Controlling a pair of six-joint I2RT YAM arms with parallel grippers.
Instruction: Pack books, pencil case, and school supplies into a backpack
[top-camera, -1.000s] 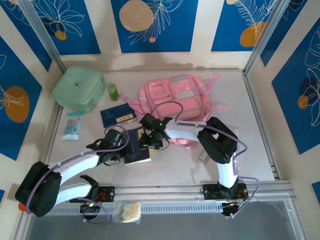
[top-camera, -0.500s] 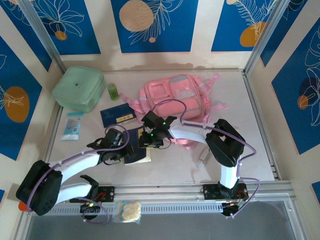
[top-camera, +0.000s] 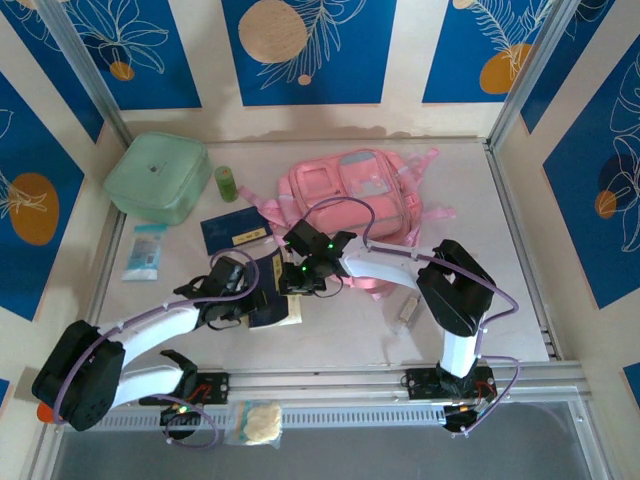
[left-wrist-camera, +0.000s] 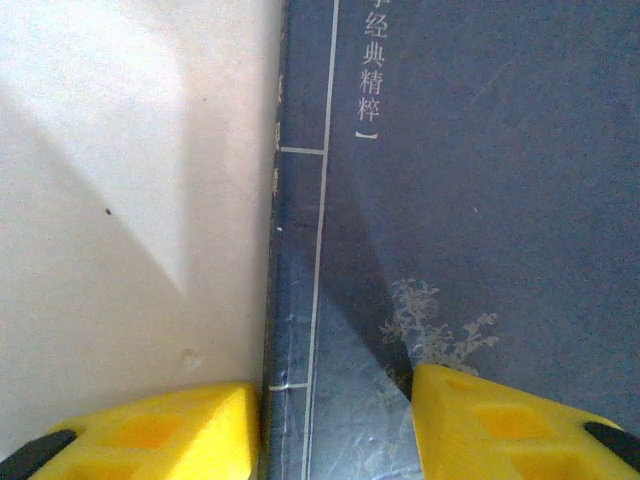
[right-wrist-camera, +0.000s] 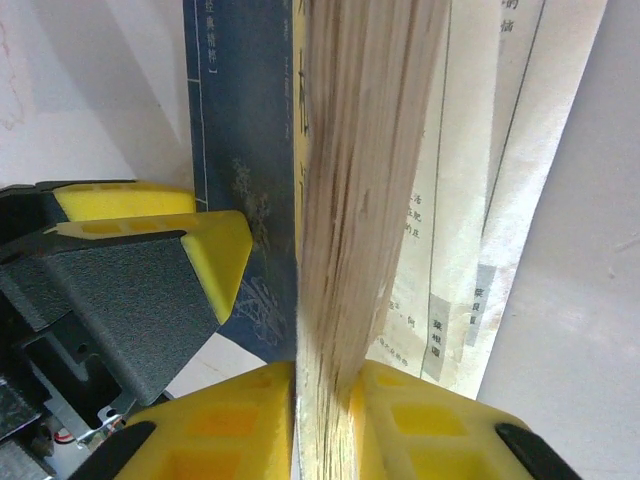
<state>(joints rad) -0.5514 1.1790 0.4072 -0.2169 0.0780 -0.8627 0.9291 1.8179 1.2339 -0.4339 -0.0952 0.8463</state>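
Bright, even overhead light; soft shadows. Left wrist view: crisp diagonal shadow on table (left-wrist-camera: 120, 200); close-ups slightly soft.

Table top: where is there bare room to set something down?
Widest bare patch: table right of the pink backpack, out to the side rail. Another runs along the near rail, between the navy book and the clear piece. Crowded: centre-left around that book, and back-left by the mint-green box and green bottle.
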